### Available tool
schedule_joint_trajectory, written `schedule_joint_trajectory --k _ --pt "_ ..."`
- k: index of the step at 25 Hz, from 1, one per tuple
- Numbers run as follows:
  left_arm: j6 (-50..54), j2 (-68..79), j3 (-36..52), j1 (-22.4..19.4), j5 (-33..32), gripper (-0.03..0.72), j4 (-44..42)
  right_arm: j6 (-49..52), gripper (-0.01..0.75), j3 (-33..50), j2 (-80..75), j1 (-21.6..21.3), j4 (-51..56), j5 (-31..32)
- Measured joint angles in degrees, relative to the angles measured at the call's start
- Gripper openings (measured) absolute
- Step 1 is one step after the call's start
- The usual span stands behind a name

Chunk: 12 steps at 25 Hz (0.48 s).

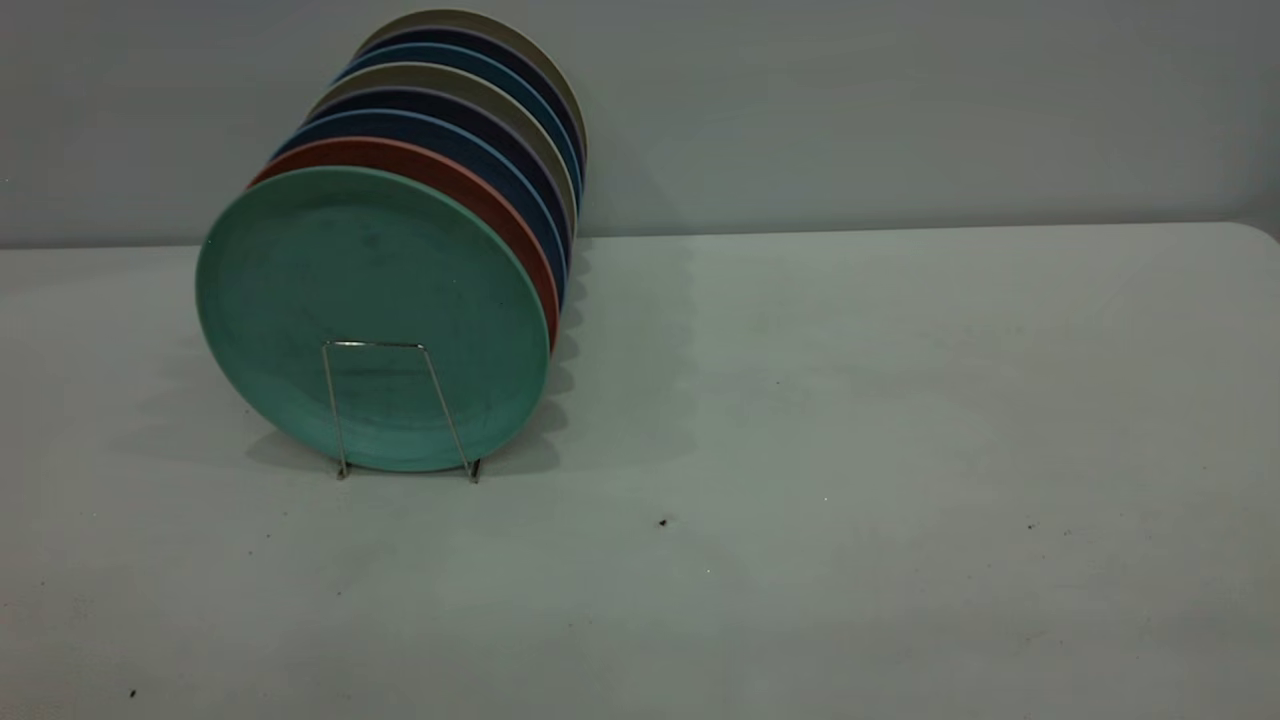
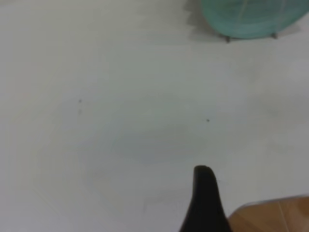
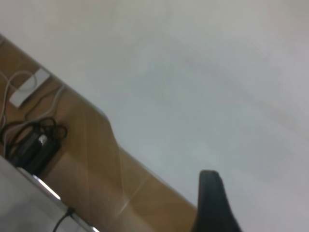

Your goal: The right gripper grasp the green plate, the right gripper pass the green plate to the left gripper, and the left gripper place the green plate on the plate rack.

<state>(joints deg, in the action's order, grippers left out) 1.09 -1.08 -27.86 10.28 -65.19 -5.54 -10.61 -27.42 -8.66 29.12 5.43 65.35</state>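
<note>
The green plate [image 1: 370,310] stands upright on edge in the front slot of the plate rack [image 1: 375,345], whose thin wire loop crosses the plate's lower face. The left wrist view catches the plate's lower part [image 2: 251,17] far off, with the rack's feet under it. Neither arm appears in the exterior view. Only a black tip of my left gripper [image 2: 205,203] is visible, over bare table well away from the plate. A like black tip of my right gripper [image 3: 212,203] hangs above the table near its edge, with nothing on it.
Behind the green plate stand a salmon plate [image 1: 450,175] and several dark blue and grey plates [image 1: 470,135] in a row. The white table [image 1: 800,450] ends close to both grippers. Wooden floor [image 3: 87,159] with cables [image 3: 34,140] lies beyond.
</note>
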Motion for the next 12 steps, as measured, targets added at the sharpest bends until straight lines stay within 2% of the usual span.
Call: schedule_joint_trajectory --k 4,12 --pt "-4.44 -0.18 0.0 0.0 0.11 0.585 3.47 0.0 0.496 0.17 0.21 0.0 0.06 -0.02" --pt "-5.37 -0.18 0.0 0.0 0.11 0.585 7.67 0.13 0.496 0.34 0.21 0.0 0.16 -0.07"
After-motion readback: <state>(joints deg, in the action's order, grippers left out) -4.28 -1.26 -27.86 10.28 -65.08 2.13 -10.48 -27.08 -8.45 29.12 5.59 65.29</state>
